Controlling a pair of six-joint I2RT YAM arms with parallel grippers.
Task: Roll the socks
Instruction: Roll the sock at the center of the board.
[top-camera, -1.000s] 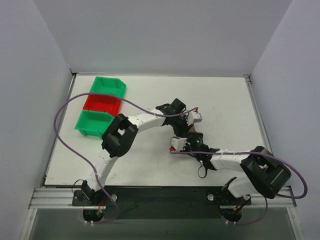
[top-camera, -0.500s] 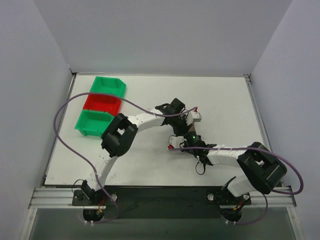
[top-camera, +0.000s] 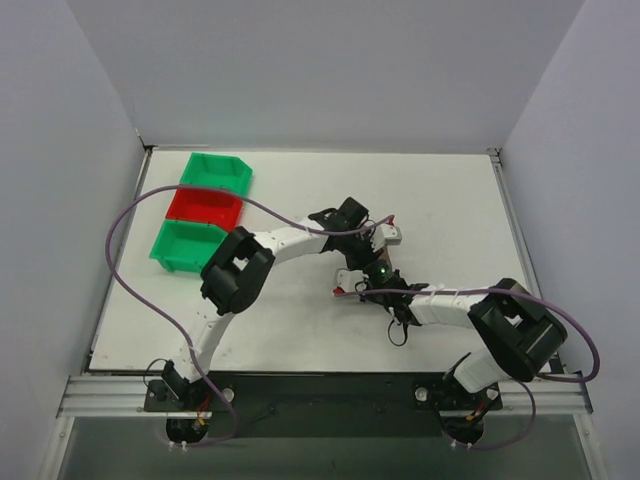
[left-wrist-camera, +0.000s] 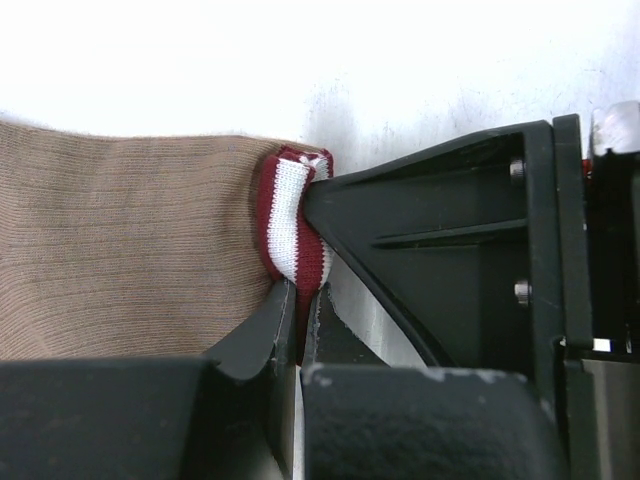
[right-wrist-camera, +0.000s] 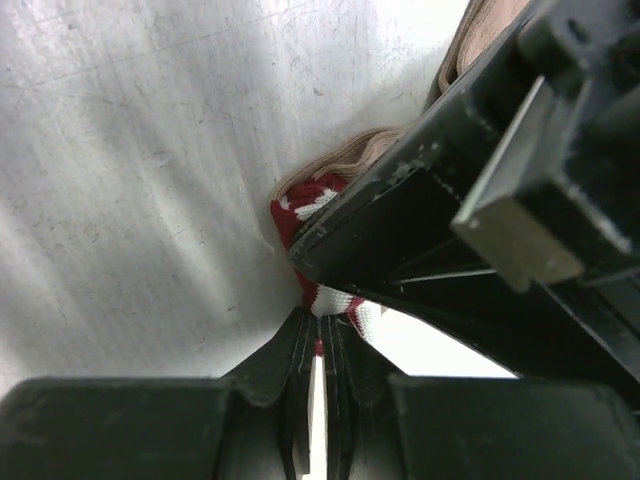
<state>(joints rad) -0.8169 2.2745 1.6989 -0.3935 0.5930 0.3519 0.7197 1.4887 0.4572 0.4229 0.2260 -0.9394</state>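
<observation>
Pinching the sock (left-wrist-camera: 130, 250) by its cuff (left-wrist-camera: 292, 230) with both arms, mid table (top-camera: 280, 330). Reads in the left wrist view as left gripper (left-wrist-camera: 298, 318) clenched on the lower edge of the folded maroon-and-white cuff. Reads in the right wrist view as right gripper (right-wrist-camera: 318, 345) clenched on the same cuff, with striped knit nipped between the fingertips. Meets almost tip to tip, with the right gripper's body just beside the left's fingers, so tight quarters. Key relation: puts the cuff end right at both sets of jaws and sends the tan length off to the left in the left wrist view, flat on the table, long axis square to the way the left fingers point. Loses the toe end out of frame. Can't confirm direction from above, sock mostly hidden under the two wrists. Judging the roll: needs the cuff turned over toward the tan length, along that axis, not across it. Gives both arms equal reach at the cuff; only the left looks down the sock's length. Risks fingers clashing, or the cuff slipping out of one pinch mid-turn.
</observation>
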